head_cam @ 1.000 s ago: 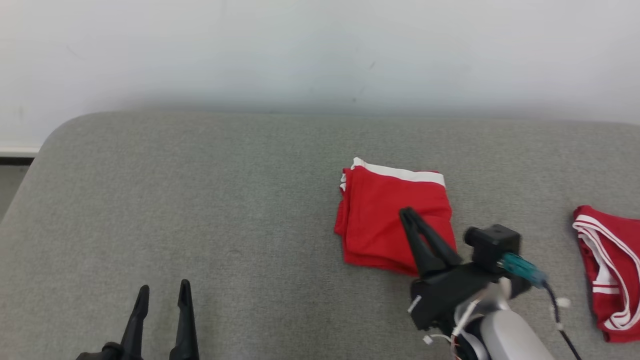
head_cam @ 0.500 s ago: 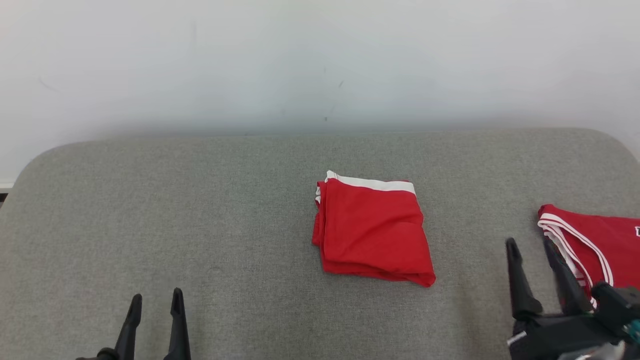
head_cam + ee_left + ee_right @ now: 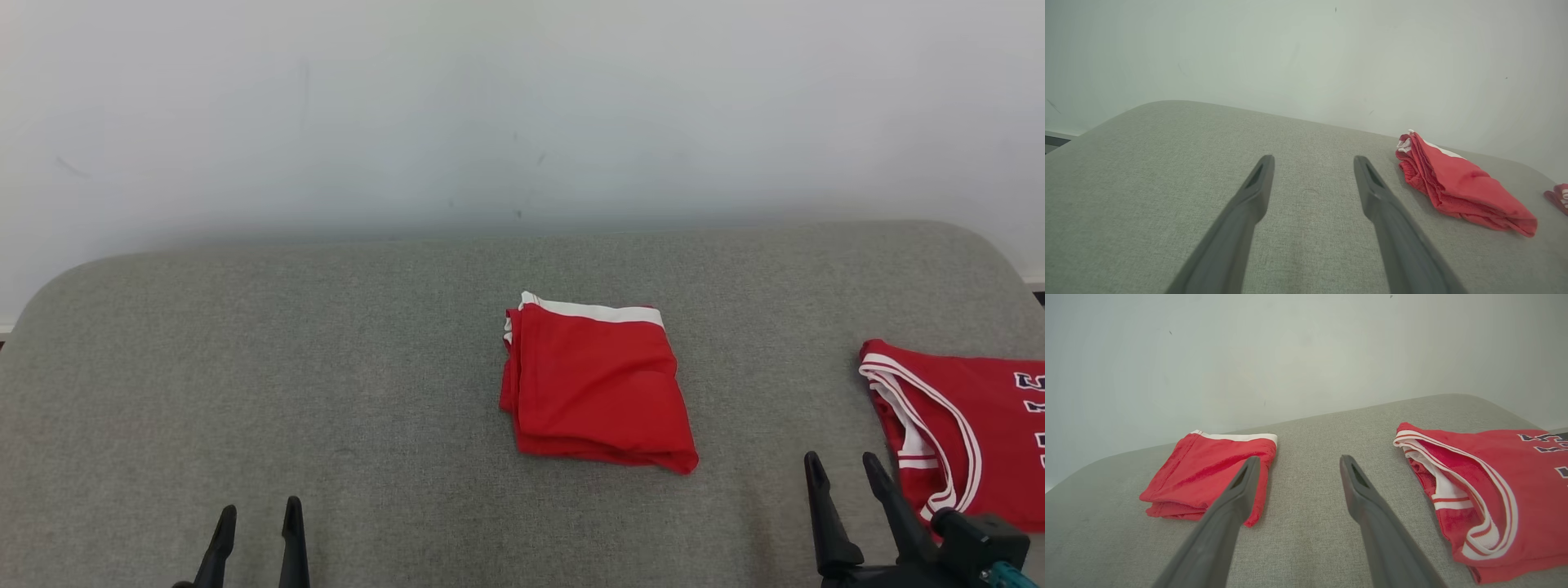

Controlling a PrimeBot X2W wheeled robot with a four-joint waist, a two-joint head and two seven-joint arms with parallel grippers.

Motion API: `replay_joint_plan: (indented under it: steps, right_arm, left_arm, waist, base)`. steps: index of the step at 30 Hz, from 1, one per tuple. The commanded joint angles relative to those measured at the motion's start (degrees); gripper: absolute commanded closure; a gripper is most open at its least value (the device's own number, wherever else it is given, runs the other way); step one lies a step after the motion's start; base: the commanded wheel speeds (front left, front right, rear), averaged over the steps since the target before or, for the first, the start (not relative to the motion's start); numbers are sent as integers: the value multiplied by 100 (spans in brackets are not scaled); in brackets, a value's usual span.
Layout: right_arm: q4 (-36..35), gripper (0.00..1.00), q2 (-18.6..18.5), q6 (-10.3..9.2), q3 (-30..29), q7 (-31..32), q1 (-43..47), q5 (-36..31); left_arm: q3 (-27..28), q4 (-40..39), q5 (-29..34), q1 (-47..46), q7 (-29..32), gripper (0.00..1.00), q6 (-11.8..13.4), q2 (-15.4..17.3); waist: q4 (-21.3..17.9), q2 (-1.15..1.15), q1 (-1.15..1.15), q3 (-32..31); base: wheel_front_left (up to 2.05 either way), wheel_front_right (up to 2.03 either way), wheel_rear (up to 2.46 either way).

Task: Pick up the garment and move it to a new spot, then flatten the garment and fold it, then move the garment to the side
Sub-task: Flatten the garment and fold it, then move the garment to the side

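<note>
The right gripper (image 3: 841,461) no longer sits over the folded garment. A second ago its fingers were clenched at the near corner of the cloth; now it is drawn back with its fingers spread and nothing between them, just beside the near edge of the red basketball jersey with white trim (image 3: 963,433). The whole head view has shifted as well, so part of that change is the camera's own.

I read this as the fold being finished and let go. What seems left is the last step: carrying the bundle off to the side.

The folded red fabric garment with a white band (image 3: 596,384) lies flat on the grey upholstered surface (image 3: 326,367), well apart from the jersey on the robot's right of it. Its white band faces the wall, and its stacked fold edges face away from the jersey. It is close to square. Its long axis seems to run from the wall toward the robot, slightly skewed, so the near corner points toward the jersey.

The left gripper (image 3: 260,506) hangs far from the jersey, beyond the bundle — fingers parted, holding nothing.
</note>
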Motion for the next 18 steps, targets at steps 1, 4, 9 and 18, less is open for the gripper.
replay_joint_plan:
  steps: [1,4,9,18]
  right_arm:
    - [43,0,-30,4,54,-33,8,6]
    - [97,0,-51,4,125,-58,-27,40]
    - [152,0,-60,4,188,-82,-45,78]
    - [181,0,-5,4,135,-129,-56,97]
  left_arm:
    - [28,17,30,64,0,0,-9,3]
    - [43,6,45,83,0,0,-15,3]
    - [64,-12,56,110,0,0,-15,3]
    - [33,3,0,76,0,0,15,3]
  waist:
    - [0,0,1,-18]
    - [4,0,1,-40]
    - [11,0,1,-64]
    - [69,0,1,-49]
  base:
    - [0,0,0]
    - [0,0,0]
    - [0,0,0]
    - [0,0,0]
